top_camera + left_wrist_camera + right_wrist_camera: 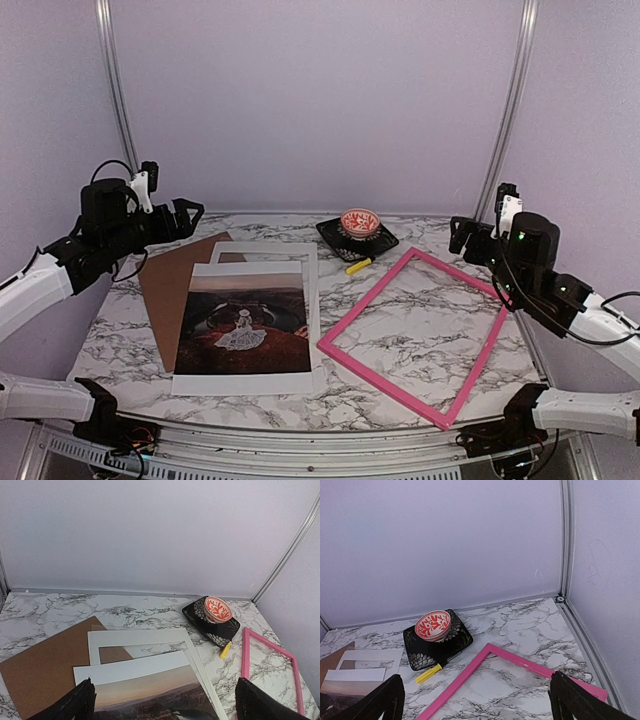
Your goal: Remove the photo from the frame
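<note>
The photo [245, 327], a dark reddish scene with a white-dressed figure and white margins, lies flat on the left half of the table; its top edge shows too in the left wrist view [150, 690]. To its right lies the pink frame [425, 335], with bare marble showing through it and nothing inside [470, 672] [245, 652]. My left gripper [190, 215] hangs open above the table's back left, holding nothing. Raised over the right edge, my right gripper [462, 236] is open and empty as well.
A brown backing board [170, 290] and a white mat [265, 252] lie under and behind the photo. A black tray [357, 240] carrying a red-patterned bowl [360, 221] stands at the back centre, a yellow-handled tool [358, 266] beside it.
</note>
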{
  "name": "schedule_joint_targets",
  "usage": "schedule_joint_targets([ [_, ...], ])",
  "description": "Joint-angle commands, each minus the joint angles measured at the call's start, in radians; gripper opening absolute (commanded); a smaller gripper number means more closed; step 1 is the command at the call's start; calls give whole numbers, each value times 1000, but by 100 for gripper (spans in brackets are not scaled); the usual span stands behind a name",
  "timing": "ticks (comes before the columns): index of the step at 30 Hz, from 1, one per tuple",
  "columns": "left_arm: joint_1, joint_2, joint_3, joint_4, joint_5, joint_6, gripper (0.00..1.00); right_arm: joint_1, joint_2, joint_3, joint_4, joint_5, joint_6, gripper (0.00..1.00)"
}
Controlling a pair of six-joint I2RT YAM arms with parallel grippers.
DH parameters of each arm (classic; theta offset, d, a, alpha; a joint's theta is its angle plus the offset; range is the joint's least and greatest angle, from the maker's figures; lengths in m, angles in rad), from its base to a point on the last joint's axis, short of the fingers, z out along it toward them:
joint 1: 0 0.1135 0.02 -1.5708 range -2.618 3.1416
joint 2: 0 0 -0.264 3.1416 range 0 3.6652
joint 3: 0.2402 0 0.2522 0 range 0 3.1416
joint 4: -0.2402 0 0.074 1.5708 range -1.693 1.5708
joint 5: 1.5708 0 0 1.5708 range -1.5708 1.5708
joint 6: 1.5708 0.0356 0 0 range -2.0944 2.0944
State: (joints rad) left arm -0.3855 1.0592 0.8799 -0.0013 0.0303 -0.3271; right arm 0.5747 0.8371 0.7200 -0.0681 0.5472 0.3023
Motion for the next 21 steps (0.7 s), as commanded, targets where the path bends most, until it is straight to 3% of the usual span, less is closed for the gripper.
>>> schedule_joint_targets([
  [1, -3, -17, -2, 30, -23, 15, 99, -1, -6, 5, 37, 15, -42, 99],
  [21, -3, -11, 7, 15, -25, 33, 99, -1, 7, -8, 60, -3, -72, 99],
])
